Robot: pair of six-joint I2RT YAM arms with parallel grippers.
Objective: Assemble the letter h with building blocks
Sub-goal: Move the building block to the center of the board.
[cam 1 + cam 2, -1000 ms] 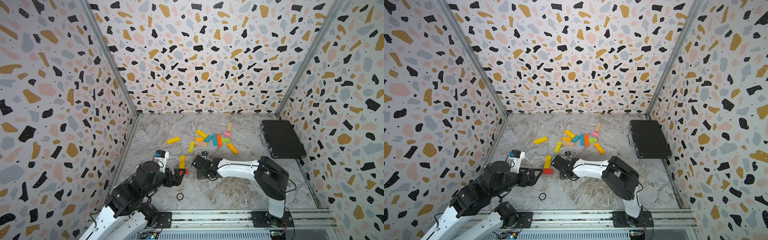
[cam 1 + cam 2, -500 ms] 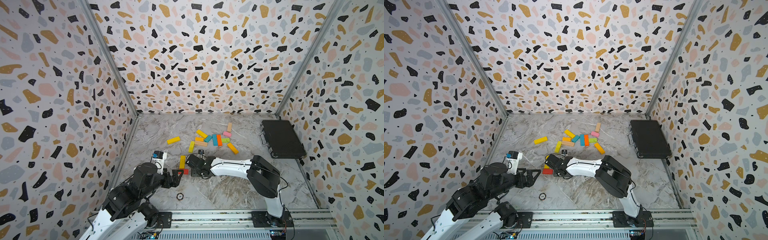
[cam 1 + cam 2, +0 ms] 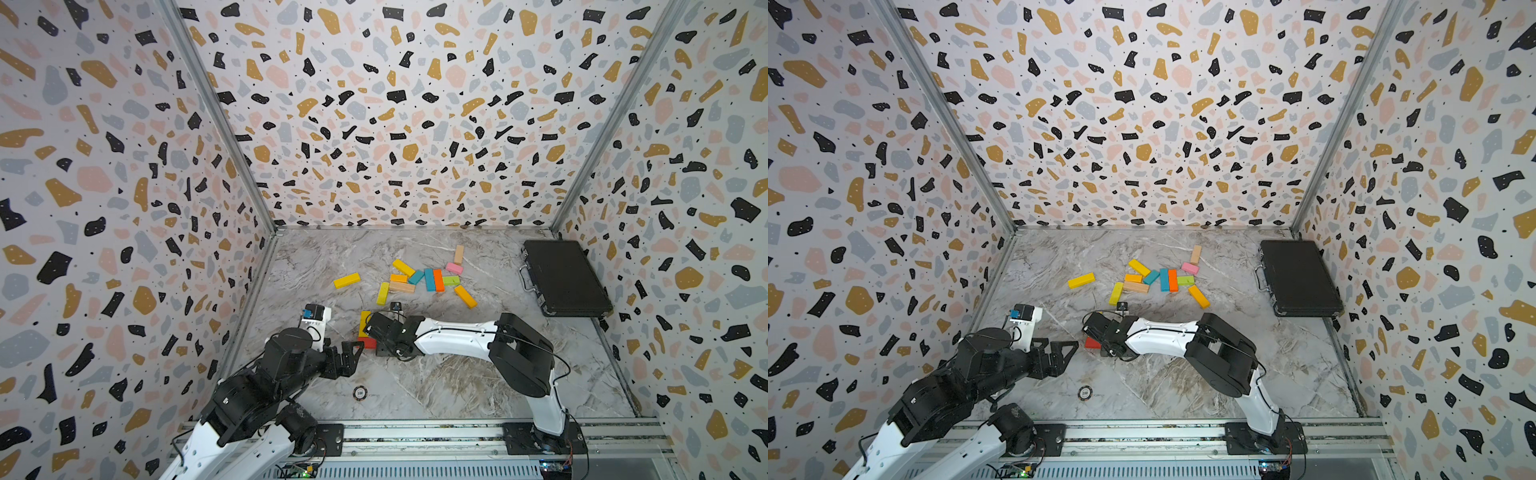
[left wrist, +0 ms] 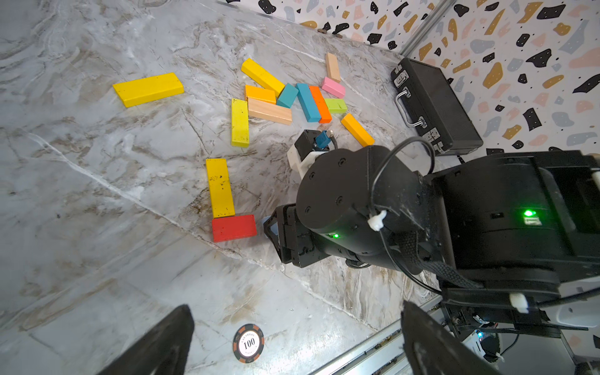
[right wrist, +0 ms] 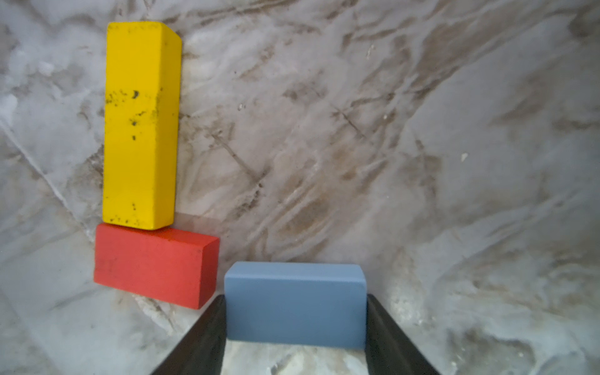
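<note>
In the right wrist view my right gripper (image 5: 295, 297) is shut on a short blue block (image 5: 295, 305), a finger on each end. The blue block sits just beside the end of a short red block (image 5: 152, 266), with a narrow gap between them. A long yellow block (image 5: 141, 123) lies with its end against the red block's long side, making an L. In a top view the red block (image 3: 368, 343) and yellow block (image 3: 364, 322) show beside the right wrist. My left gripper (image 3: 353, 353) hangs open and empty, just left of the red block.
Several loose building blocks (image 3: 424, 278) lie in a heap mid-table, and a lone yellow block (image 3: 346, 280) lies to their left. A shut black case (image 3: 563, 278) lies at the back right. A round disc marked 100 (image 4: 249, 343) lies near the front rail, below the left gripper.
My right gripper has slid left with the blue block, up to the red block's end. The left arm has hardly moved.
</note>
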